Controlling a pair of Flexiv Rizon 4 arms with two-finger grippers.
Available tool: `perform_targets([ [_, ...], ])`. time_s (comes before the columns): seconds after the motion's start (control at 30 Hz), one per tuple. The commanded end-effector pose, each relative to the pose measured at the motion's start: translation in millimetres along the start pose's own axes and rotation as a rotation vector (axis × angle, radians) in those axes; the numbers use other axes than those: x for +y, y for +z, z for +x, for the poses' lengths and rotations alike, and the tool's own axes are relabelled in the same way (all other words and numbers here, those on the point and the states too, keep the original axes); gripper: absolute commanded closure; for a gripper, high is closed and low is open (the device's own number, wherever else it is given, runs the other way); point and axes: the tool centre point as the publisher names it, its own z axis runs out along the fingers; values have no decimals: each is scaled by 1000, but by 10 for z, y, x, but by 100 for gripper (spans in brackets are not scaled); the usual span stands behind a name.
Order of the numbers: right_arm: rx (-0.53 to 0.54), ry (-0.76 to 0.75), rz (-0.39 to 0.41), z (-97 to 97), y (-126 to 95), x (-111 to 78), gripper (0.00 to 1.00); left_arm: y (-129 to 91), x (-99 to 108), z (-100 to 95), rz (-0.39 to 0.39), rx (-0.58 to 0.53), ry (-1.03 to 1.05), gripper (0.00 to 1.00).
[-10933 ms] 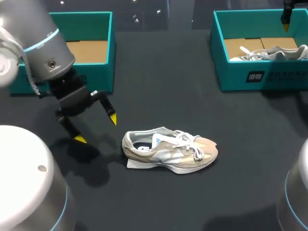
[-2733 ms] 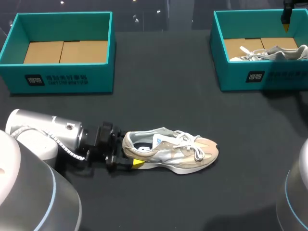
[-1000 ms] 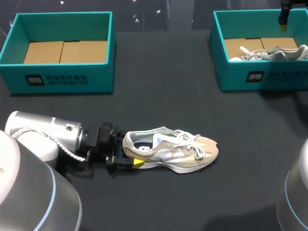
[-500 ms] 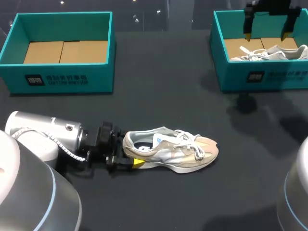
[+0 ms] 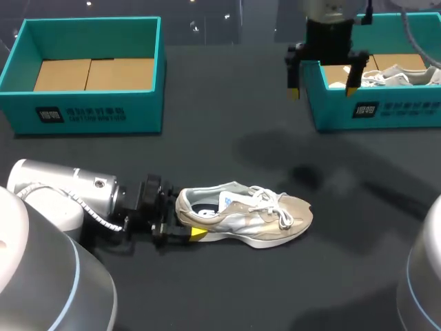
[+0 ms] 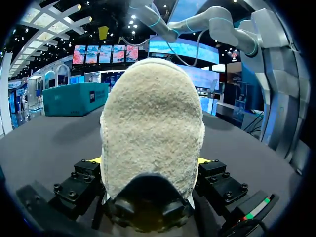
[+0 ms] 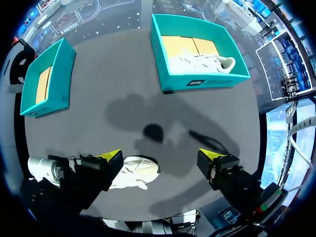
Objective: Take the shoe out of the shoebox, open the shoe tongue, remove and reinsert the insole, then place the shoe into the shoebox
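1. Two arms are in view. The left arm [image 5: 69,196] lies low and almost level on the table [image 5: 227,131], ending at the beige shoe [image 5: 244,215]. The left gripper [image 5: 185,219] is clamped on the shoe's heel, with one yellow tip showing by the sole. From the left wrist, the left gripper [image 6: 149,160] has the fuzzy heel of the shoe [image 6: 152,133] filling the space between its fingers, a yellow sliver pressed to each side.
2. The right arm [image 5: 331,21] points straight down, well beyond the shoe's toe end. The right gripper [image 5: 322,88] hangs above the table with fingers spread wide, holding nothing. From the right wrist, the shoe [image 7: 136,175] lies far below the right gripper [image 7: 161,157].
3. Writing: each teal box has a black logo block and a line of dark characters on the wall facing the shoe — too small to make out.
4. Room: the shoe stands on its sole on bare dark table. The left shoebox [image 5: 89,110] is well beyond its heel side and the right shoebox [image 5: 372,110] well beyond its toe side — that one holds a white shoe [image 5: 396,74].
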Motion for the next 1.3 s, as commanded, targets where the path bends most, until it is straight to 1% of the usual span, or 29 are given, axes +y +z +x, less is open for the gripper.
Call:
perform_targets([
  [0.03, -70, 1, -10, 343, -41, -171, 0, 14, 1, -4, -2, -2, 0, 100],
  [0.13, -67, -1, -12, 453, -32, -292, 0, 14, 1, -4, -2, -2, 0, 100],
  [0.27, -55, -16, 1, 580, 1, -386, 0, 14, 1, -4, -2, -2, 0, 100],
  [0.83, -55, -16, 1, 580, 1, -386, 0, 14, 1, -4, -2, -2, 0, 100],
  [0.87, -99, -35, 5, 603, 6, -391, 0, 14, 1, -4, -2, -2, 0, 100],
  [0.9, -138, -13, 25, 622, 22, -405, 0, 14, 1, -4, -2, -2, 0, 100],
  [0.93, -151, -10, 39, 649, 43, -424, 0, 14, 1, -4, -2, -2, 0, 100],
  [1.0, -121, -36, 10, 714, 63, -491, 0, 14, 1, -4, -2, -2, 0, 100],
  [1.1, -109, -49, -4, 817, 92, -597, 0, 14, 1, -4, -2, -2, 0, 100],
  [1.3, -77, -52, -12, 1012, 149, -835, 0, 14, 1, -4, -2, -2, 0, 100],
])
